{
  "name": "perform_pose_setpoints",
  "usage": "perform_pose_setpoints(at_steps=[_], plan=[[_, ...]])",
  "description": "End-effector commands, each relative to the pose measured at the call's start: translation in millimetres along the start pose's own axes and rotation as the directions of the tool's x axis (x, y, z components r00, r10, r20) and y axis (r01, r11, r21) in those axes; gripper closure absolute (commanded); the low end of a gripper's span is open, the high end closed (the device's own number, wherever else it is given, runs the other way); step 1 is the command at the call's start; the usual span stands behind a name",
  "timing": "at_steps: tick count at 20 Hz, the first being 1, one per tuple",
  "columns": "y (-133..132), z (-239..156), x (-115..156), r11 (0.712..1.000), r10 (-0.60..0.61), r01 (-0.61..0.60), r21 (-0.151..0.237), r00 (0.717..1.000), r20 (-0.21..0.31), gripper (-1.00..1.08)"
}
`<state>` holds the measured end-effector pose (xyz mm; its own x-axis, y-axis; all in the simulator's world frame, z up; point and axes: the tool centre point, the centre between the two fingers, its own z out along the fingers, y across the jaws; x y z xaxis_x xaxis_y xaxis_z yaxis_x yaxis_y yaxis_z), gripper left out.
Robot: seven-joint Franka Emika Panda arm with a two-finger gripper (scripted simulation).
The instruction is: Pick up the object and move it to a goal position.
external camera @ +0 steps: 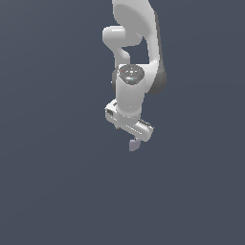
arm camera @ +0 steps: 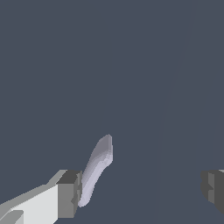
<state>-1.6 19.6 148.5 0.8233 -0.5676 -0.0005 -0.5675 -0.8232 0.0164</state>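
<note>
Fingers [arm camera: 68, 194] first: in the wrist view you see two grey pads, one at each side of the picture, standing well apart with dark ground between them. One object [arm camera: 97, 168], a pale lavender-grey block with rounded edges, rests against the inner face of the first pad and leans away from it, tilted. The second pad is well clear of the block and does not touch it, so your end effector [arm camera: 142, 190] is spread wide and nothing is clamped.

In the exterior view you have one glossy white arm [external camera: 130, 91] reaching down from the top of the picture. The end effector [external camera: 134, 137] sits at its lower end, and the single block [external camera: 134, 144] shows as a small lavender stub poking out just beneath it, touching its underside. Whether the block rests on a surface or hangs at the finger, you cannot tell here; the ground is plain dark slate all round.
</note>
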Motion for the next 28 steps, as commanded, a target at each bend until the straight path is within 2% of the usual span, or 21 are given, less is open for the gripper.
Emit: perform_pose_setpoints(at_steps=[1,8,16,22,28], plan=[[-5,2,-2,0.998,0.063,-0.063,0.002,0.998,0.000,-0.92],[-18,7,-9,0.973,0.231,-0.231,0.007,0.973,0.002,-0.92],[-31,13,-17,0.918,0.397,-0.397,0.012,0.918,0.005,-0.92],[-37,15,-20,0.882,0.471,-0.471,0.014,0.882,0.007,-0.92],[-39,16,-22,0.864,0.504,-0.504,0.014,0.864,0.008,-0.92]])
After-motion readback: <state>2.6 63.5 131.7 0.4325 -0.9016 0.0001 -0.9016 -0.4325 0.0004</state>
